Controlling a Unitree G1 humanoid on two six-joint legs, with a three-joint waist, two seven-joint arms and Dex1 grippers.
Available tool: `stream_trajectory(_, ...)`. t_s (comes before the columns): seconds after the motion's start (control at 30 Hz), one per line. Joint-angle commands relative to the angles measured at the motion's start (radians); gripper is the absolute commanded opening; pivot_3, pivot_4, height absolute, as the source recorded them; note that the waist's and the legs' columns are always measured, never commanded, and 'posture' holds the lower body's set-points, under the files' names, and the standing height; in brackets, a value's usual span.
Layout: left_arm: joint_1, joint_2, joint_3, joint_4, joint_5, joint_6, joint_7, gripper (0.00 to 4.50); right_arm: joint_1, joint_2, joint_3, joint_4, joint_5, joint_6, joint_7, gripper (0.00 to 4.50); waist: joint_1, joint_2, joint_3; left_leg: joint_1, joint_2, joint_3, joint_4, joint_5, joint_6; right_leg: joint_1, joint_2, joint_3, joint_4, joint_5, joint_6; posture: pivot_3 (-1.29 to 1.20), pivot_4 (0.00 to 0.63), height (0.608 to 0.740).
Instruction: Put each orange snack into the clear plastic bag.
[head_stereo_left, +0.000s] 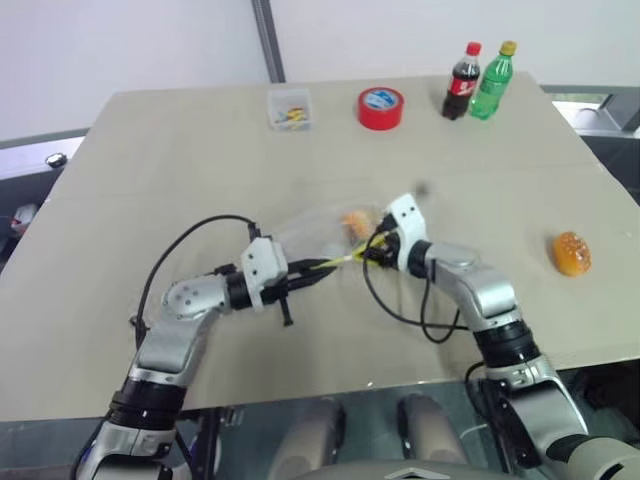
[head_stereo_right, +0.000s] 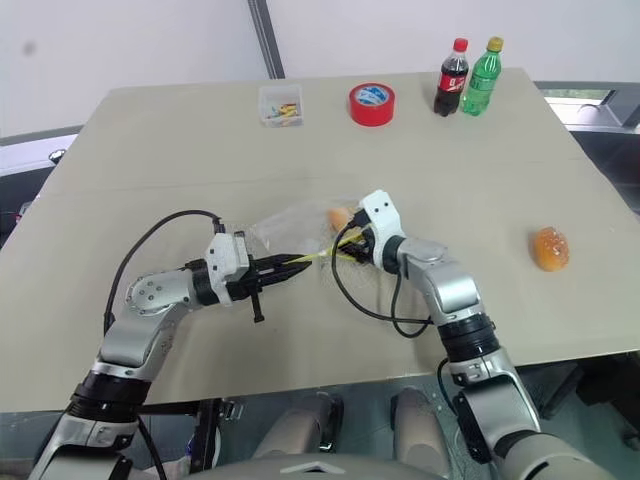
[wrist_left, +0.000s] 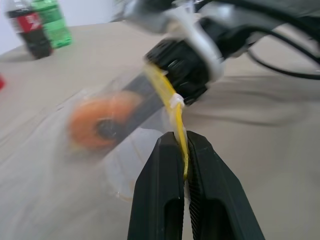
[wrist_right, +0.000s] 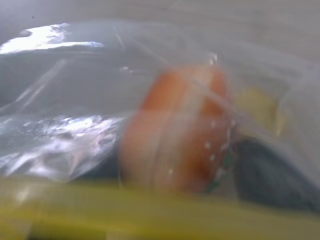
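The clear plastic bag (head_stereo_left: 305, 235) lies mid-table, its yellow strip (wrist_left: 167, 90) stretched between my two grippers. On that strip my left gripper (head_stereo_left: 318, 272) is shut, pinching it between both fingers (wrist_left: 165, 180). My right gripper (head_stereo_left: 372, 245) reaches into the bag's mouth from the right. One orange snack (head_stereo_left: 353, 222) sits inside the bag just past it, seen through the film (wrist_right: 180, 130). Whether the right gripper touches the snack I cannot tell. A second orange snack (head_stereo_left: 571, 253) lies loose on the table far to the right.
Along the far edge stand a small clear box (head_stereo_left: 290, 108), a red tape roll (head_stereo_left: 381, 107), a cola bottle (head_stereo_left: 461, 82) and a green bottle (head_stereo_left: 492, 80). Black cables loop from both wrists over the table.
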Motion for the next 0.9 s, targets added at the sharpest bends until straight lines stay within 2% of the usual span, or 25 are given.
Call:
stream_trajectory(0.03,-0.042,-0.044,0.025,0.038,0.049,0.011,0.126,0.0,0.062,-0.067,-0.064,-0.23,0.094,0.046,0.063,4.12,0.003,0.0,0.0,0.0,0.0,0.0,0.0,0.0,0.0,0.0,0.0,0.0,0.0,0.0,0.0,0.0,0.15,0.713)
stream_trajectory(0.17,-0.093,-0.1,0.022,0.061,0.07,0.048,0.221,0.0,0.153,-0.17,-0.107,-0.402,0.144,0.061,0.098,4.12,0.005,0.0,0.0,0.0,0.0,0.0,0.0,0.0,0.0,0.001,0.0,0.0,0.0,0.0,0.0,0.0,0.15,0.713)
stream_trajectory(0.27,-0.119,-0.121,0.006,0.065,0.078,0.054,0.237,0.0,0.197,-0.203,-0.16,-0.479,0.183,0.06,0.09,4.12,0.001,0.0,0.0,0.0,0.0,0.0,0.0,0.0,0.0,0.001,0.0,0.0,0.0,0.0,0.0,0.0,0.15,0.713)
stream_trajectory(0.3,-0.128,-0.126,0.004,0.069,0.081,0.056,0.241,0.0,0.205,-0.198,-0.188,-0.494,0.186,0.066,0.059,4.12,0.001,0.0,0.0,0.0,0.0,0.0,0.0,0.0,0.0,0.001,0.0,0.0,0.0,0.0,0.0,0.0,0.15,0.713)
stream_trajectory(0.33,-0.141,-0.13,0.002,0.077,0.084,0.056,0.242,0.0,0.221,-0.209,-0.222,-0.516,0.172,0.068,0.024,4.33,0.002,0.0,0.0,0.0,0.0,0.0,0.0,0.0,0.0,0.001,0.0,0.0,0.0,0.0,0.0,0.0,0.15,0.713)
stream_trajectory(0.4,-0.163,-0.133,0.001,0.09,0.086,0.056,0.24,0.0,0.249,-0.224,-0.301,-0.533,0.097,0.064,-0.091,4.33,0.005,0.0,0.0,0.0,0.0,0.0,0.0,0.0,0.0,0.001,0.0,0.0,0.001,0.0,0.0,0.0,0.15,0.713)
stream_trajectory(0.6,-0.195,-0.143,-0.011,0.113,0.088,0.052,0.228,0.0,0.358,-0.308,-0.5,-0.393,-0.16,0.023,-0.388,4.33,0.034,-0.001,-0.001,0.0,-0.001,0.001,0.001,0.0,0.0,0.001,-0.001,0.0,0.0,0.0,0.0,0.0,0.15,0.713)
stream_trajectory(0.7,-0.202,-0.149,-0.018,0.126,0.092,0.044,0.221,0.0,0.364,-0.282,-0.582,-0.32,-0.174,0.029,-0.466,4.33,0.027,0.0,-0.001,0.0,-0.001,0.002,0.001,0.0,0.0,0.0,-0.001,0.001,0.001,0.0,0.0,0.0,0.15,0.713)
stream_trajectory(0.9,-0.211,-0.151,-0.021,0.132,0.093,0.043,0.214,0.0,0.356,-0.215,-0.633,-0.223,-0.103,0.051,-0.461,4.33,0.019,0.0,-0.001,0.002,0.0,0.004,0.001,0.0,0.0,0.001,0.0,0.004,0.003,0.0,0.0,0.0,0.15,0.713)
